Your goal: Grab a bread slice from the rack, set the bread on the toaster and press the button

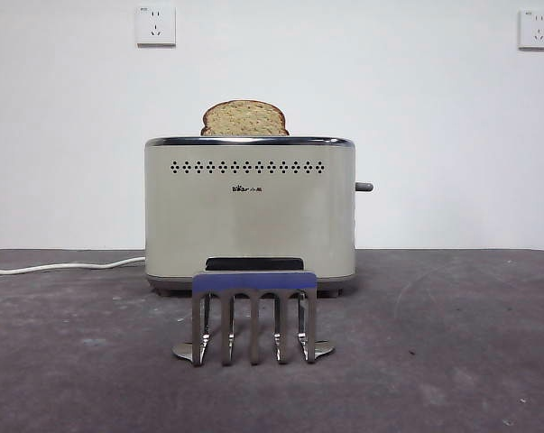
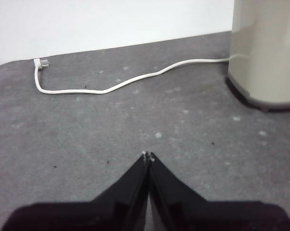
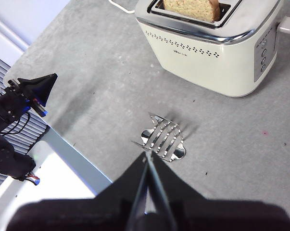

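The slice of bread [image 1: 244,118] stands upright in the toaster's slot, its domed top sticking out; it also shows in the right wrist view [image 3: 191,8]. The cream toaster [image 1: 250,212] stands mid-table, also in the right wrist view [image 3: 209,48] and at the edge of the left wrist view [image 2: 266,50]. The button [image 1: 364,187] sticks out of its right end. The metal rack [image 1: 253,316] stands bare in front of the toaster, also in the right wrist view [image 3: 164,138]. My right gripper [image 3: 147,157] is shut and empty, high above the rack. My left gripper [image 2: 147,156] is shut and empty, low over the table left of the toaster.
The toaster's white cord [image 2: 125,83] runs across the table to the left, its plug [image 2: 41,63] lying loose near the wall. Two white wall sockets [image 1: 155,25] sit high on the wall. The left arm's tip [image 3: 36,89] shows at the table's edge in the right wrist view.
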Controlling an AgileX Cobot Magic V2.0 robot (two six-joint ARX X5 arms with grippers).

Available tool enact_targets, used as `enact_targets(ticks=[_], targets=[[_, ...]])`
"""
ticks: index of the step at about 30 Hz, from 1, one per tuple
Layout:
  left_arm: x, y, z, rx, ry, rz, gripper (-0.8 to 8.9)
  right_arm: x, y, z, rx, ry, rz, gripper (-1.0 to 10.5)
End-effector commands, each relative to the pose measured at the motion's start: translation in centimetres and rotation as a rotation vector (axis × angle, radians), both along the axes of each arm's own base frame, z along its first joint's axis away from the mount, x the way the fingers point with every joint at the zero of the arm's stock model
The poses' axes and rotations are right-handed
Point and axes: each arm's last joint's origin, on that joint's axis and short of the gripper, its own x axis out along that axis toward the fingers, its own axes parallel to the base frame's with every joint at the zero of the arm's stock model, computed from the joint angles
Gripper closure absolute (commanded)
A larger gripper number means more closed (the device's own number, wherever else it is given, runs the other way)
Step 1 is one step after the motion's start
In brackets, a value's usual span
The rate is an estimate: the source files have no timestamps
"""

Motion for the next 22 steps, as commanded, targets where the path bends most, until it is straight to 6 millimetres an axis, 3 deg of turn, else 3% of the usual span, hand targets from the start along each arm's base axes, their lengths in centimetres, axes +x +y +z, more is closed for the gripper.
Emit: enact_targets(ticks=[1, 22], targets=[[0.03, 0.04, -0.42, -0.06, 0.01, 0.015, 8.17, 0.02, 0.02, -0.13, 0.0, 0.002, 0.002, 9.5], [0.03, 0.05, -0.43, -0.059, 0.011, 0.019, 8.17, 0.04, -0.02, -0.06, -0.02, -0.035, 0.018, 9.5]])
